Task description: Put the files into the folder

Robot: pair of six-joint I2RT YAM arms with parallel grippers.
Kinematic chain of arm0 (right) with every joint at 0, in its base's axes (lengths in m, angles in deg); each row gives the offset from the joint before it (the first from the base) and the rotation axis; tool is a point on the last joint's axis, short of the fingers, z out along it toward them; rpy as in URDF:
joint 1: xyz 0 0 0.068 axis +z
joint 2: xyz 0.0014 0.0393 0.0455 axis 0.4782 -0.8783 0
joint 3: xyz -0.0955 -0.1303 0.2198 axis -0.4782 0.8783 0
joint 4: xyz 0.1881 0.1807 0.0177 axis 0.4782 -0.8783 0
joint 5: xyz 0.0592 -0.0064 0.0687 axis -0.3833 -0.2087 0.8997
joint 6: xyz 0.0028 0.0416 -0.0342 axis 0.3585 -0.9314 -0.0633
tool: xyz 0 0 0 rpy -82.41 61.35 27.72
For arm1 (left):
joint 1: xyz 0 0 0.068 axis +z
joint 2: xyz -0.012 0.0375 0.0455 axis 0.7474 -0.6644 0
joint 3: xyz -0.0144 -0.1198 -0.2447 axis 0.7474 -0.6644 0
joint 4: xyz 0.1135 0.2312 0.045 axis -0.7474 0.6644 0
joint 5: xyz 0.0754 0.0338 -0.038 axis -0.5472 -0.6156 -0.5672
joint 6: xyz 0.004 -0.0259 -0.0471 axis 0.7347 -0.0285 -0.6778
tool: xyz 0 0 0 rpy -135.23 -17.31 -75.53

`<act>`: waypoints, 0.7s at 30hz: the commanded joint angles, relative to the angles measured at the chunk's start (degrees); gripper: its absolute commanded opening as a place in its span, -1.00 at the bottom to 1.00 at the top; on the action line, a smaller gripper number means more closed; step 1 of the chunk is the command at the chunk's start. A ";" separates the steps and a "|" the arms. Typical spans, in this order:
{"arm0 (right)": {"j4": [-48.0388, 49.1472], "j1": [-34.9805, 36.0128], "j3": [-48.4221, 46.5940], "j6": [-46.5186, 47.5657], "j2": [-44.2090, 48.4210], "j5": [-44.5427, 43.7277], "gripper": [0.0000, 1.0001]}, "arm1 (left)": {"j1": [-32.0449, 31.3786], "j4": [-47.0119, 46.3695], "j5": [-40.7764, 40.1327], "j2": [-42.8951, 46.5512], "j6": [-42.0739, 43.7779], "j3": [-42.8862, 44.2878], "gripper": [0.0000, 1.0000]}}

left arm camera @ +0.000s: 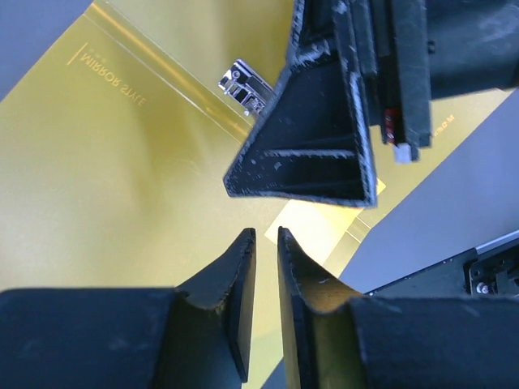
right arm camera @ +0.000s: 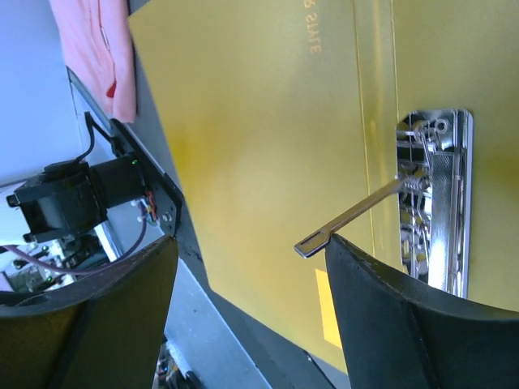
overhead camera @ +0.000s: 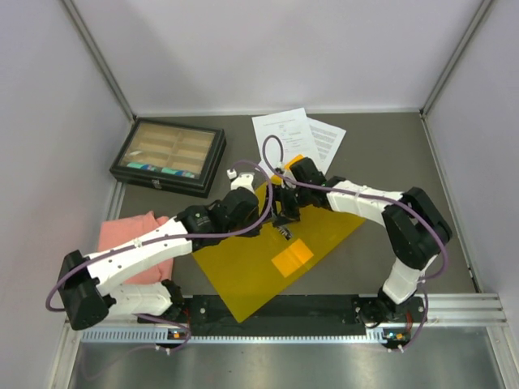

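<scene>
Few files (overhead camera: pixel 296 135) flat at 12 o'clock on table (overhead camera: pixel 389 162), loose, overlapping, well apart from both grippers. Open yellow folder (overhead camera: pixel 243 275) flat at table centre, orange pocket (overhead camera: pixel 292 258) near its middle. On folder spine, metal clip (right arm camera: pixel 434 203) with lever (right arm camera: pixel 349 220) standing off it. Over folder, left gripper (left arm camera: pixel 266 237): fingers parted by a slim gap, nothing between. Just beside it, near clip, right gripper (right arm camera: pixel 251 243): fingers spread wide, empty. At 10 o'clock, black box (overhead camera: pixel 169 156); at 9 o'clock, pink cloth (overhead camera: pixel 134 239).
</scene>
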 commanded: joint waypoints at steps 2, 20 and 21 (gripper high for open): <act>5.92 -0.36 -5.97 -0.41 -5.06 3.08 0.48 | 0.16 2.03 -1.58 3.31 -2.10 -0.04 -0.49; -0.93 -0.88 -30.21 6.89 -27.12 2.98 0.64 | 0.16 -1.75 4.30 7.71 -6.14 -5.41 -0.11; -2.59 -1.06 -31.28 7.24 -27.75 3.25 0.64 | 0.25 -2.01 5.35 7.45 -6.23 -5.50 -0.10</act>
